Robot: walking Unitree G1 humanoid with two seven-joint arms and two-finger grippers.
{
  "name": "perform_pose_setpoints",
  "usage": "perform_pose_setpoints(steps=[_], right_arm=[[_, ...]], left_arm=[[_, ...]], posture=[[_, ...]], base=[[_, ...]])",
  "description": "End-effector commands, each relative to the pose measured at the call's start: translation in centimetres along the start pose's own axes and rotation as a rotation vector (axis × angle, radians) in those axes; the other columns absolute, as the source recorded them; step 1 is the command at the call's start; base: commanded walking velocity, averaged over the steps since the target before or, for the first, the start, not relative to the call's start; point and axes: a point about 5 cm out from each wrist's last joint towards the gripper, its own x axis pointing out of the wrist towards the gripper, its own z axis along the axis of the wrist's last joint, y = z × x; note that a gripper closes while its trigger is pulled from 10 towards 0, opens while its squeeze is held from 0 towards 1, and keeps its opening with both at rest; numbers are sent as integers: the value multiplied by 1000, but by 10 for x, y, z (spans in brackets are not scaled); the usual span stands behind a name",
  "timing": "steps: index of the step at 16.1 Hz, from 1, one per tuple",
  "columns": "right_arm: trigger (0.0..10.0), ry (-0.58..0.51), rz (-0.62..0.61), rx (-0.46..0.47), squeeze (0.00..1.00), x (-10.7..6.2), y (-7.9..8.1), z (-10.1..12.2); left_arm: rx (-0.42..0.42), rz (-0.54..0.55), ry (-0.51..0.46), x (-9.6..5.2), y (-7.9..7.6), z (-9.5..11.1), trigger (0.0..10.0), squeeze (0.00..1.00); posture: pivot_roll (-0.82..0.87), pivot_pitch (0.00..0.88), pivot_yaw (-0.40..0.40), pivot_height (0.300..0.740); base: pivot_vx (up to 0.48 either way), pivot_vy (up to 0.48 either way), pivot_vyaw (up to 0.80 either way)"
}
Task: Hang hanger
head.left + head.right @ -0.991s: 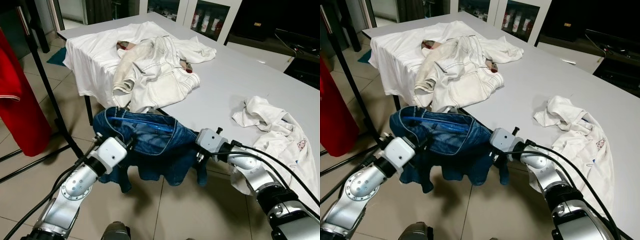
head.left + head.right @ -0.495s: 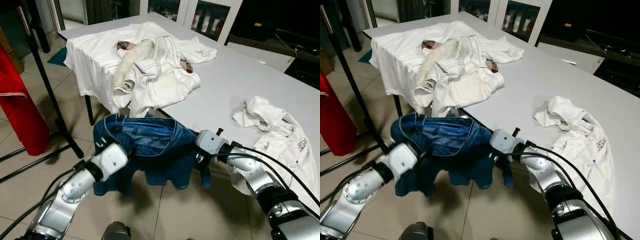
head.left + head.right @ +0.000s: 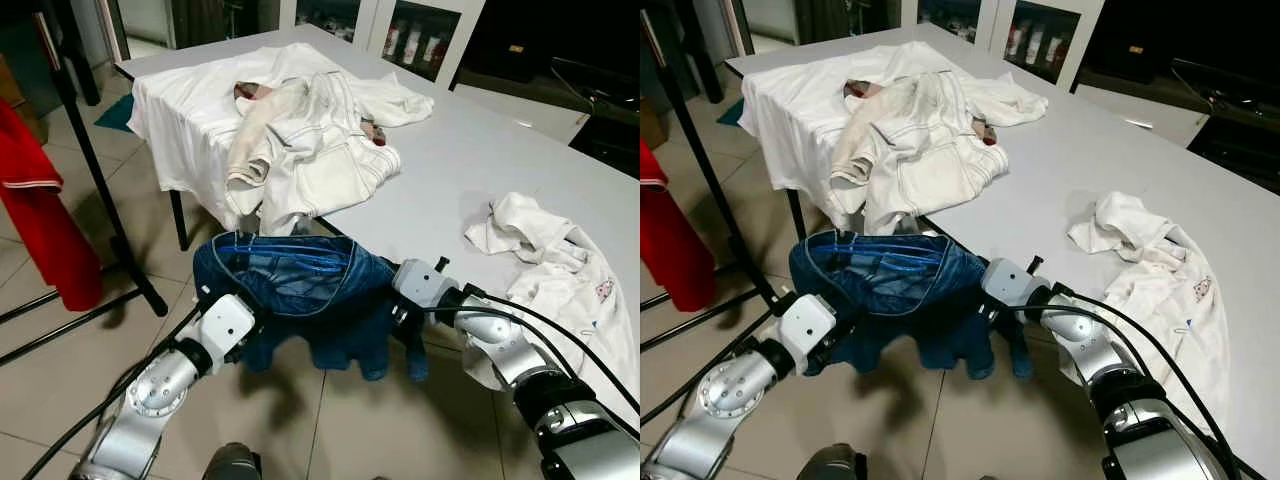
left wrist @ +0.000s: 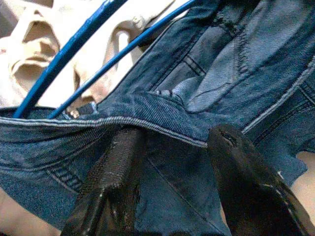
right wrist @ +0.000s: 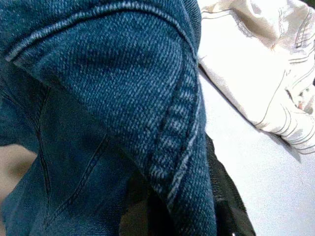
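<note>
One white table (image 3: 470, 150) across the upper scene, its near edge just behind the held garment. On it, two clothing heaps: one big pile of white and cream clothes (image 3: 300, 130) at the far left corner, partly draped over the edge, and one smaller crumpled white garment (image 3: 545, 255) at the right edge. One red garment (image 3: 35, 215) hangs at far left beside one black rack pole (image 3: 95, 165) whose foot sits on the tiled floor (image 3: 60, 350).

One pair of blue denim shorts (image 3: 300, 295) held in the air between the two arms, in front of the table, waistband open upward, legs hanging down. One blue hanger (image 4: 74, 46) runs through the waistband; two thin blue bars of it show in the left wrist view, across the denim.

Left gripper (image 4: 172, 162) at the shorts' left side: two black fingers (image 4: 115, 172) spread apart, one tucked under the waistband hem, the other on the denim, cannot tell if actually pinching. Right gripper (image 3: 992, 300) at the shorts' right side, buried in denim; fingers covered by fabric, grip state cannot be told
</note>
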Motion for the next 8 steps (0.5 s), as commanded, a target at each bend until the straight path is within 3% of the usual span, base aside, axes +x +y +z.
perform_pose_setpoints(steps=[1, 2, 5, 6, 8], right_arm=[[0, -21, -51, -11, 0, 0, -12, 5], [0, -21, -51, -10, 0, 0, -12, 5], [0, -21, -53, -12, 0, 0, -13, 5], [0, -25, -59, -12, 0, -1, -14, 5], [0, -30, -60, -10, 0, -1, -14, 5]], left_arm=[[-16, 6, -10, 0, 2, 3, 10000, 31], [13, 2, -10, -1, 4, 3, 10000, 1000], [123, -4, 21, -1, 6, 2, 10000, 1000], [103, 26, 17, -1, 8, 3, 10000, 0], [80, 42, 9, -1, 9, 4, 10000, 0]], posture=[[227, 10, -111, 710], [227, 10, -111, 710], [227, 10, -111, 710], [226, 11, -109, 710], [223, 12, -104, 710]], base=[[0, 0, 0], [0, 0, 0], [0, 0, 0], [0, 0, 0], [0, 0, 0]])
